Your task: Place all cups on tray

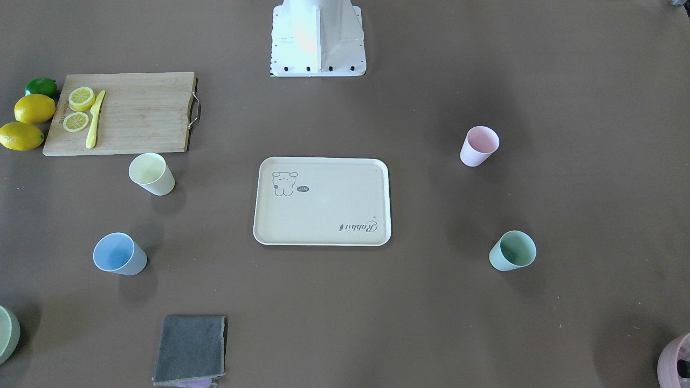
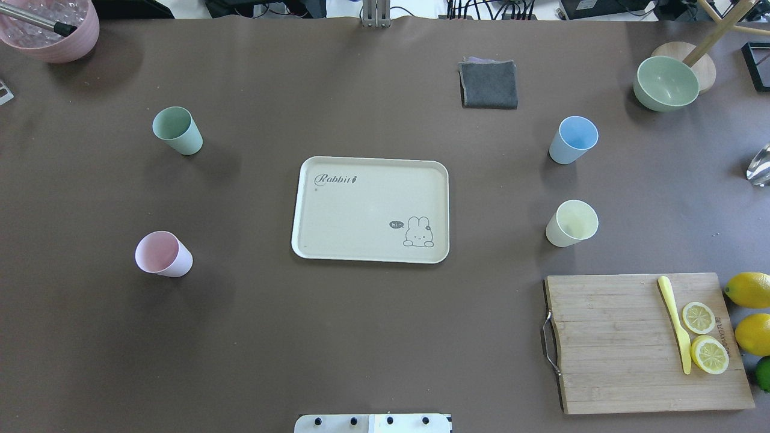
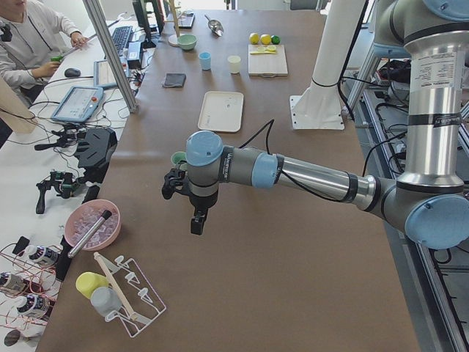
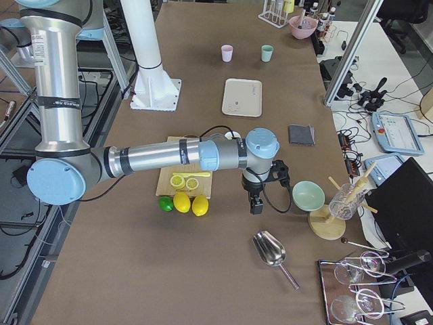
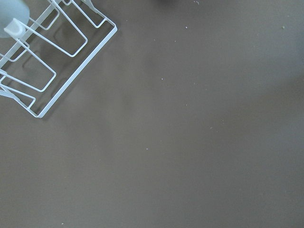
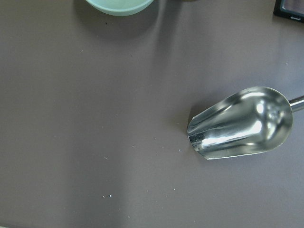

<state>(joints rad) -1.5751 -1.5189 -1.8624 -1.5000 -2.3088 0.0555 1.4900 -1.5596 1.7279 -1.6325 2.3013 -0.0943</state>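
Note:
The cream tray (image 2: 361, 204) lies bare at the table's middle. The light blue cup (image 2: 573, 139) and pale yellow cup (image 2: 571, 223) stand upright to its right in the overhead view. The mint green cup (image 2: 177, 130) and pink cup (image 2: 163, 254) stand to its left. My left gripper (image 3: 196, 220) hangs over the table's far left end, near the mauve pot. My right gripper (image 4: 256, 203) hangs over the far right end, by the pale green bowl. Both show only in the side views, so I cannot tell whether they are open or shut.
A wooden cutting board (image 2: 613, 343) carries lemon slices and a yellow knife (image 2: 674, 325), with lemons (image 2: 749, 290) beside it. A grey cloth (image 2: 488, 84), a pale green bowl (image 2: 665, 83), a mauve pot (image 2: 54, 30), a metal scoop (image 6: 240, 124) and a wire rack (image 5: 47, 61) sit around the edges.

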